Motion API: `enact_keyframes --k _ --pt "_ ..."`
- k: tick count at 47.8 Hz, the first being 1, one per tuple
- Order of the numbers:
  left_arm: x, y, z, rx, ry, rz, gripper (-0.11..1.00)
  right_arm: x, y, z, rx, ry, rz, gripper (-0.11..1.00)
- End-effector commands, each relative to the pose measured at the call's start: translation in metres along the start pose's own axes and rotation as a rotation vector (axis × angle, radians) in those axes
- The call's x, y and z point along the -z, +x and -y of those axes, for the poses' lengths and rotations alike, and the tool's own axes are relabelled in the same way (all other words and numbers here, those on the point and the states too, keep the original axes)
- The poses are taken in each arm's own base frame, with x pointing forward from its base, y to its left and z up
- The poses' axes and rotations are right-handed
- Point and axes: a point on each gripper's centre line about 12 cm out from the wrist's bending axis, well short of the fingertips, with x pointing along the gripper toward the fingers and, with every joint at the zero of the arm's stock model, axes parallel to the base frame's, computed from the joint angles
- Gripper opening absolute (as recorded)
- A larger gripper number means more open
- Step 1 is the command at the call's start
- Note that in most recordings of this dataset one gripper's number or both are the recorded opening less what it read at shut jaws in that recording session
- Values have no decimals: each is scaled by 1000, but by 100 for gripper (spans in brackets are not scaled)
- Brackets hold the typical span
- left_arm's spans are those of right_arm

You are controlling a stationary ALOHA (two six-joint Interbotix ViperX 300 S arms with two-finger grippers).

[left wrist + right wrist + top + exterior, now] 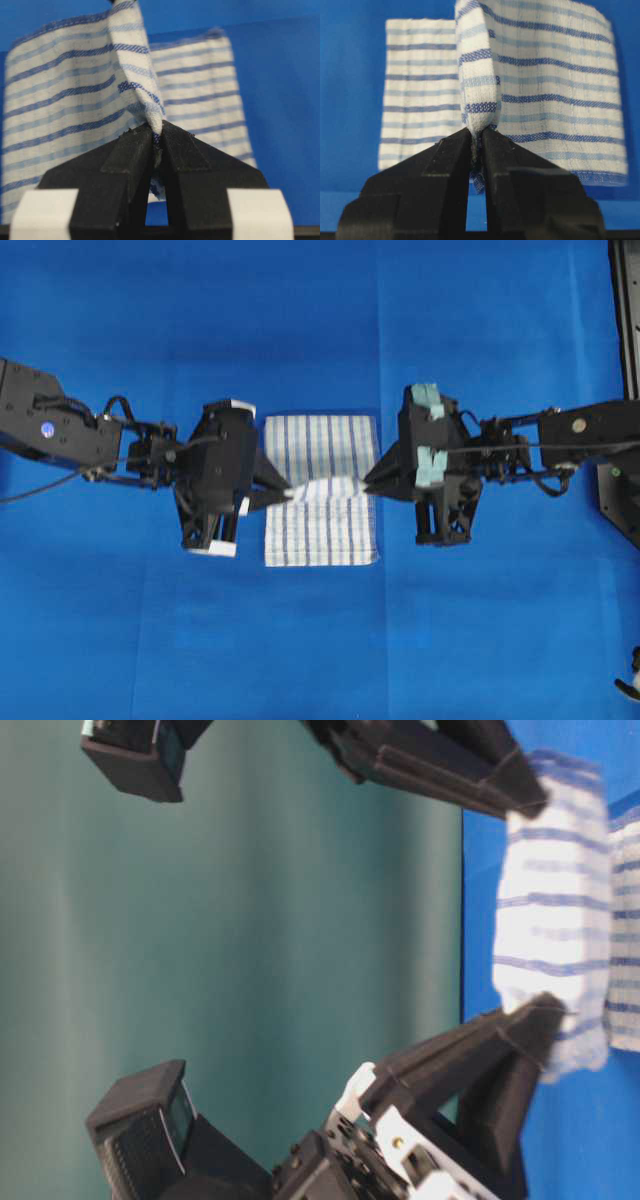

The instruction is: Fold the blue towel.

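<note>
From overhead we see the blue towel point(322, 490) lying in the middle of the table point(320, 330), which is covered in plain blue cloth. The left pincer point(284, 496) comes in from the left and the right pincer point(368, 486) from the right; each pinches one side edge of the towel about halfway along its length, so a band of cloth runs raised between the two tips while the parts above and below lie flat. At table level, where the picture is turned on its side, we see the blue towel point(555, 910) stretched as a lifted fold between two black pincers, one point(530, 785) at the top and one point(545, 1020) at the bottom; we cannot tell from this view alone which is left and which is right. Through the left wrist camera we see the left pincer point(156, 137) closed tight on a gathered edge of the blue towel point(75, 90), which rises from the tips and spreads away over the table point(285, 100). Through the right wrist camera we see the right pincer point(476, 137) clamped the same way on a folded ridge of the blue towel point(550, 90), with more of the cloth lying flat on the table point(350, 100) behind.
</note>
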Motion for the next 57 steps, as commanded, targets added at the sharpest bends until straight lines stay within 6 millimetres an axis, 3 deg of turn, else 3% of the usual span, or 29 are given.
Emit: enact_keyframes --k 1,19,36,41,44,51,54,57 --pt "-7 -2 12 23 7 30 3 -4 2 -6 -15 6 12 13" --pt "3 10 29 56 -4 22 3 8 14 -23 -45 5 -24 13" --pt "5 12 29 55 -12 23 3 11 16 -28 -56 -5 -30 12" --pt "8 11 27 53 -18 17 5 12 19 -28 -55 -5 -33 26" --pt "9 11 29 55 -25 11 15 12 20 -28 -54 -5 -34 42" --pt "10 10 31 60 -29 6 59 11 20 -28 -55 -5 -32 85" --pt "10 8 31 60 -21 6 77 10 19 -29 -56 -10 -28 92" --pt "9 5 29 58 -23 8 88 7 16 -29 -59 -11 -18 90"
